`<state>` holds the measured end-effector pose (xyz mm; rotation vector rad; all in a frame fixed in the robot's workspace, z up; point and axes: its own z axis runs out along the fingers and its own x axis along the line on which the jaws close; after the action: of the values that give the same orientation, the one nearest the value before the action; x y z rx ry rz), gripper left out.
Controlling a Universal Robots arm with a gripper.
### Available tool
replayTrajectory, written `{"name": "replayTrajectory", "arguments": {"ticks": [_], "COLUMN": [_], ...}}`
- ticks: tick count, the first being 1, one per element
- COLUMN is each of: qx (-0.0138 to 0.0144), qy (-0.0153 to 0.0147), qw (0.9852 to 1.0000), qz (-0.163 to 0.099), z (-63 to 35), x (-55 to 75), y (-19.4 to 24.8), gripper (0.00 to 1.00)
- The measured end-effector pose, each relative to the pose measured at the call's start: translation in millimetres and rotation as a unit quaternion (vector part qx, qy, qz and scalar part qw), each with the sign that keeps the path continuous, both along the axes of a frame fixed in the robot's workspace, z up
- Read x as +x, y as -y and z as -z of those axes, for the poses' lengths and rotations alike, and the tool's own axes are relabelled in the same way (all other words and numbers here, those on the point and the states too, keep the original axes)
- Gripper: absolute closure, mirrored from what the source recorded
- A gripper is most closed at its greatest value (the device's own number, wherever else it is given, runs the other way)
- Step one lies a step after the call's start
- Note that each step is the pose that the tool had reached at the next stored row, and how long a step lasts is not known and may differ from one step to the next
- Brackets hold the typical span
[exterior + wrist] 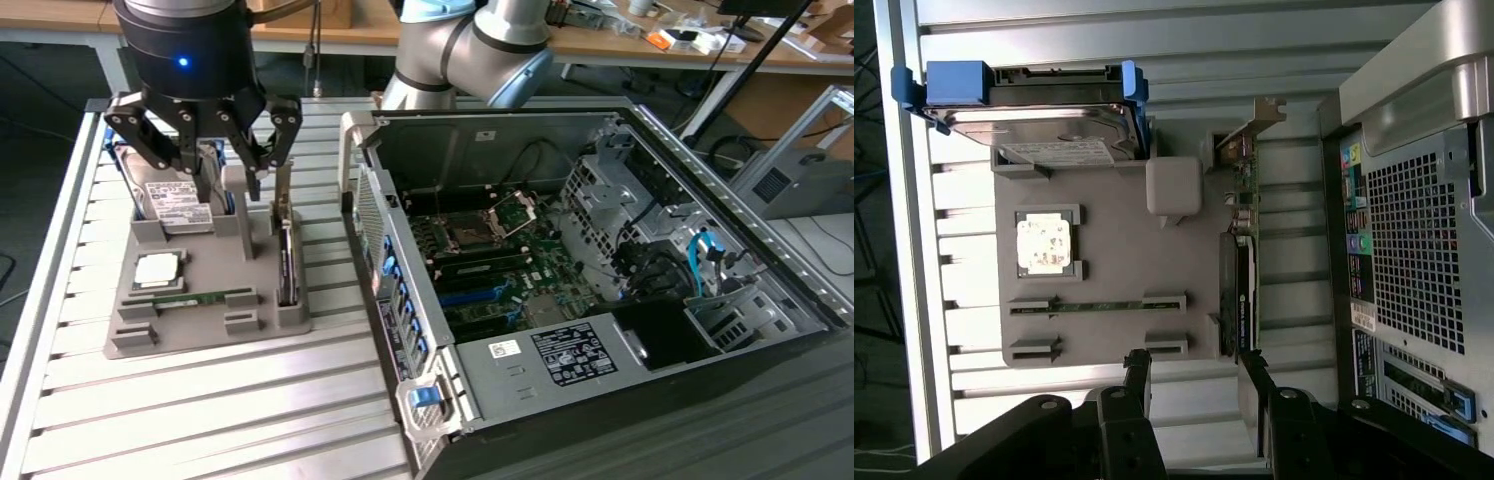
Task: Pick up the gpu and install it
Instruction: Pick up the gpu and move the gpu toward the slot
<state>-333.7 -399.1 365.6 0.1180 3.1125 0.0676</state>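
Observation:
The gpu (284, 262) is a thin dark card standing on edge in a slot along the side of the grey fixture tray (200, 325) that faces the computer case. In the wrist view the gpu (1240, 290) has its silver bracket at the far end. My gripper (214, 165) hangs above the middle part of the tray, short of the hard drive and to the right of it. Its jaws are open and hold nothing. In the wrist view the gripper (1194, 365) has one fingertip (1250, 368) lined up with the gpu, apart from it.
The open computer case (781, 270) lies on the exterior view's right, with its motherboard (487, 250) exposed. The tray also holds a hard drive (174, 200) in a blue carrier, a processor (158, 268) and a green memory stick (200, 297). A slatted aluminium table (200, 420) lies underneath.

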Motion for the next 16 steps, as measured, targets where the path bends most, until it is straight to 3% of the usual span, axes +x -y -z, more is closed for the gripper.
{"name": "replayTrajectory", "arguments": {"ticks": [16], "qx": [-0.0001], "qy": [-0.0001], "qw": [1.0], "qz": [0.0], "z": [3.8], "x": [0.0], "y": [0.0], "gripper": [0.52]}}
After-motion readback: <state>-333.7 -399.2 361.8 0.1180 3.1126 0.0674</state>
